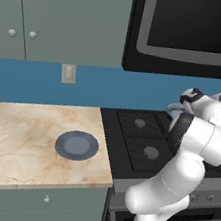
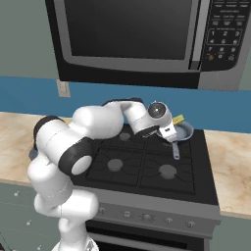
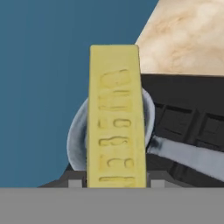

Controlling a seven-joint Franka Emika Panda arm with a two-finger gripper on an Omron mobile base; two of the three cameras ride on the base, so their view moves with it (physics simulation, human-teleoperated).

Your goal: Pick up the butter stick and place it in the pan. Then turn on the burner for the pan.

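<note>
1. The gripper (image 2: 172, 128) was clenched on the butter (image 3: 116, 118), which stood up lengthwise between its fingers in the hand view (raised lettering ran down the bar's face).
2. In the right base view the butter (image 2: 178, 118) poked out of the gripper as a small yellow end, held in the air.
3. Just beyond and below the butter sat the pan (image 3: 76, 135), its rim curving out on both sides of the bar; whether the bar touched it, I could not tell.
4. The pan (image 2: 184, 131) rested on the far right corner of the stove (image 2: 147, 166), its handle (image 2: 175, 150) reaching back past the gripper toward the stove's front.
5. Beyond the pan ran the blue wall (image 3: 43, 65), with counter (image 3: 192, 39) off to the side.
6. Far to the gripper's left, a plate (image 1: 77, 145) lay on the counter (image 1: 22, 139).
</note>
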